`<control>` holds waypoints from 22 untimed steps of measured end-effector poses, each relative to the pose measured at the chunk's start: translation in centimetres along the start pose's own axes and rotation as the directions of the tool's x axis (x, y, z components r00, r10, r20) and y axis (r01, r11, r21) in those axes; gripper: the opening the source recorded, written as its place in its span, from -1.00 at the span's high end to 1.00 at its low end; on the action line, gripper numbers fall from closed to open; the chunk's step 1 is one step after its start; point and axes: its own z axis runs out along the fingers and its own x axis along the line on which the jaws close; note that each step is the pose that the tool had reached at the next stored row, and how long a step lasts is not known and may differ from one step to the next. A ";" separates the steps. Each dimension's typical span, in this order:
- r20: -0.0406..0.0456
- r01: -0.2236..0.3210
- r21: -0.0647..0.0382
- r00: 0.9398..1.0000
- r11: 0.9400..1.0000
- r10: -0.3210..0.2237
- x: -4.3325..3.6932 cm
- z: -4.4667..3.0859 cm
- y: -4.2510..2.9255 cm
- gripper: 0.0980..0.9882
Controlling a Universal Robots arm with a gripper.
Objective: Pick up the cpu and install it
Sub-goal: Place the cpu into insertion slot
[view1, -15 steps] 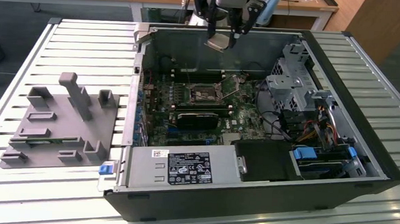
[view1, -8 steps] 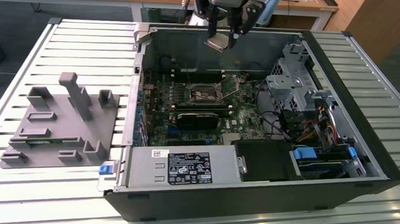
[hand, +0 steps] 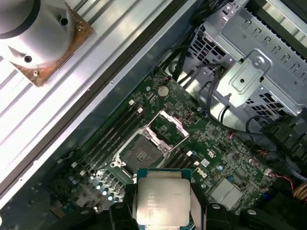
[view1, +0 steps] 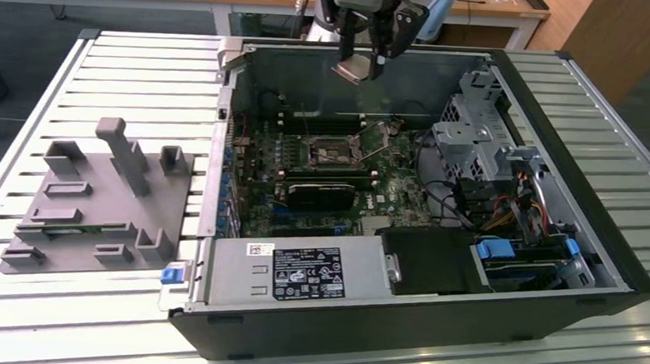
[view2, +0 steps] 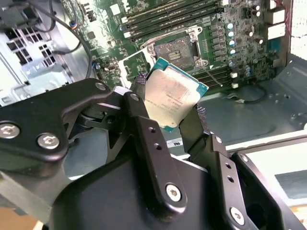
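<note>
The cpu (view2: 173,99), a small square chip with a silvery top and a green rim, hangs tilted in the air between my fingers. My gripper (view2: 168,112) is shut on it by two opposite edges. In the exterior view the gripper (view1: 360,65) holds the cpu (view1: 351,67) in front of the back wall of the open computer case (view1: 589,237), over its inside. The first wrist view shows the cpu (hand: 162,200) close up, with the open empty socket (hand: 139,154) on the green motherboard below and its metal load frame (hand: 169,123) lifted.
A grey plastic tray (view1: 96,207) with upright posts lies on the slatted table at the exterior view's left. Inside the case are a drive cage (view1: 472,140), cables (view1: 490,207) and a power supply (view1: 298,272). Desks stand behind.
</note>
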 end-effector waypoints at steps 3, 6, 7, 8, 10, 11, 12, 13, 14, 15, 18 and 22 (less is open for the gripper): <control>0.003 -0.056 0.001 0.998 0.998 0.056 0.05 0.04 0.03 0.02; 0.006 -0.092 0.001 0.996 0.996 0.092 0.09 0.07 0.07 0.02; 0.007 -0.109 0.001 0.994 0.994 0.109 0.12 0.08 0.09 0.02; 0.007 -0.121 0.001 0.993 0.993 0.121 0.13 0.08 0.11 0.02; 0.009 -0.144 0.001 0.990 0.990 0.144 0.17 0.10 0.13 0.02; 0.009 -0.156 0.001 0.988 0.988 0.156 0.18 0.11 0.14 0.02; 0.010 -0.169 0.001 0.986 0.986 0.169 0.20 0.12 0.16 0.02; 0.011 -0.180 0.001 0.984 0.984 0.180 0.21 0.12 0.17 0.02; 0.012 -0.192 0.001 0.981 0.981 0.192 0.23 0.13 0.18 0.02; 0.012 -0.204 0.001 0.979 0.979 0.204 0.24 0.14 0.19 0.02; 0.014 -0.240 0.002 0.971 0.971 0.240 0.28 0.16 0.23 0.02; 0.017 -0.290 0.002 0.957 0.957 0.290 0.33 0.19 0.27 0.02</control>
